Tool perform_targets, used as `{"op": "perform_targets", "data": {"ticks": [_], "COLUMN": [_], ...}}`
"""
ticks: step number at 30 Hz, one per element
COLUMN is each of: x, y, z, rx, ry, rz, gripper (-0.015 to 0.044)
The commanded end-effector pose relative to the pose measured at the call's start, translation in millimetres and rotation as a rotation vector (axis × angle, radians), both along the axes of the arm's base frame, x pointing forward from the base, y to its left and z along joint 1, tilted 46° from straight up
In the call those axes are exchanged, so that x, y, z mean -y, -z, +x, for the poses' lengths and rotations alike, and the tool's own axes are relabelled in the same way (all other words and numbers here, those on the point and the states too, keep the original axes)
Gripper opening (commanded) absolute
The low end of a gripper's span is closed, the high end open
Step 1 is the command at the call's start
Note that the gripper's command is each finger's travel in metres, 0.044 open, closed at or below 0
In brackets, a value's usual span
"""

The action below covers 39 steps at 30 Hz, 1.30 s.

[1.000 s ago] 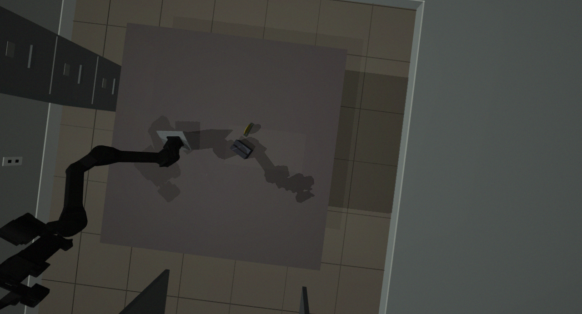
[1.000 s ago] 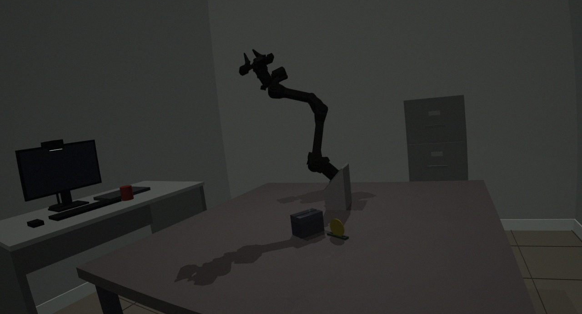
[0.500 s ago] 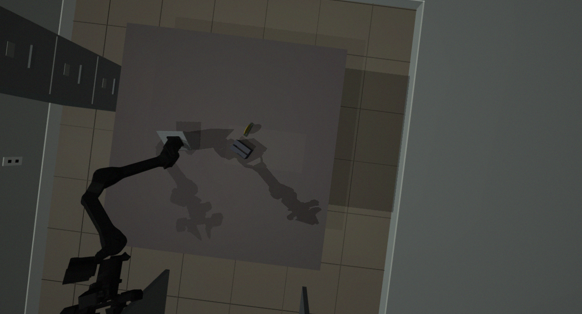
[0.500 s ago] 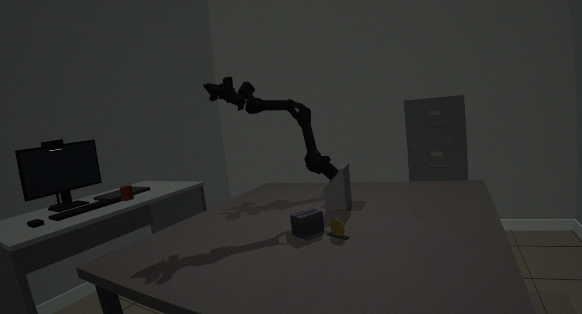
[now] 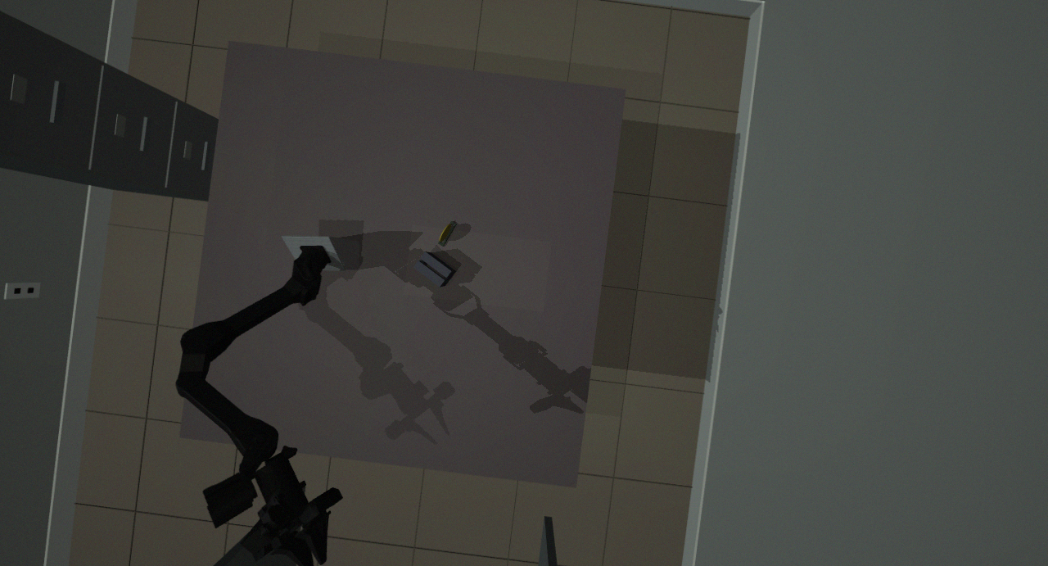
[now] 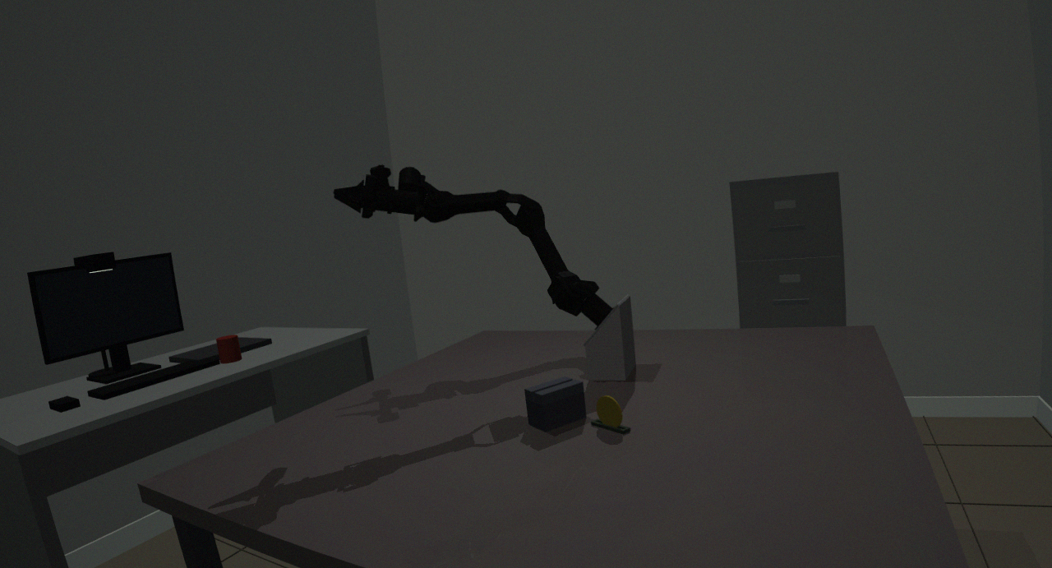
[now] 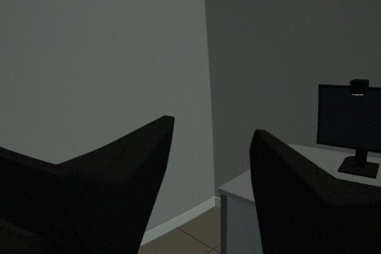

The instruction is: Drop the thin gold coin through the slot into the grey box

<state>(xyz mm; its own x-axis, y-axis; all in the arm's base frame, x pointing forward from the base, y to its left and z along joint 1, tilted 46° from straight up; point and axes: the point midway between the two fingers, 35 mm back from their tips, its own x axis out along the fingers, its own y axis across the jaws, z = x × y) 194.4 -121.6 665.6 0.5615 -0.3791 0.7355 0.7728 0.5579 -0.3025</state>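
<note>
The gold coin (image 5: 447, 233) (image 6: 609, 411) stands on edge in its dark-green holder (image 6: 622, 428). The closed grey box (image 5: 440, 263) (image 6: 556, 410) sits close beside the holder; the narrow slot in its lid shows as a dark line. My gripper (image 6: 345, 198) (image 7: 213, 133) is raised high, far from both the coin and the box, and points away from them. Its fingers stand apart, partly open, with nothing between them in the wrist view. In the top view, the gripper reaches the bottom edge of the frame. Coin, holder and box are not in the wrist view.
The table (image 5: 366, 138) (image 6: 699, 483) bears the arm's pale wedge mount (image 5: 293, 244) (image 6: 624, 351), behind the box in the exterior view. A side desk (image 6: 316, 340) (image 7: 238, 184) carries a monitor (image 6: 106, 303) (image 7: 349, 119) and a red mug (image 6: 228, 349). A filing cabinet (image 6: 757, 233) stands behind the table.
</note>
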Motion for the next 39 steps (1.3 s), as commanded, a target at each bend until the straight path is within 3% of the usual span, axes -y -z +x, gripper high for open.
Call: {"op": "perform_targets", "data": {"ticks": [1, 8, 19, 23, 30, 39], "x": [20, 18, -16, -29, -67, -129], "y": [33, 114, 240, 275, 389, 526], "z": [51, 143, 240, 257, 289, 279], "rx": [-0.064, -0.240, -0.414, -0.443, -0.455, -0.402], "ry": [-0.125, -0.345, -0.478, -0.476, -0.351, 0.008], "rz": [0.185, 0.511, 1.039, 1.181, 1.638, 2.008], "gripper": [0.0161, 0.0161, 0.0161, 0.0161, 0.0161, 0.0161]}}
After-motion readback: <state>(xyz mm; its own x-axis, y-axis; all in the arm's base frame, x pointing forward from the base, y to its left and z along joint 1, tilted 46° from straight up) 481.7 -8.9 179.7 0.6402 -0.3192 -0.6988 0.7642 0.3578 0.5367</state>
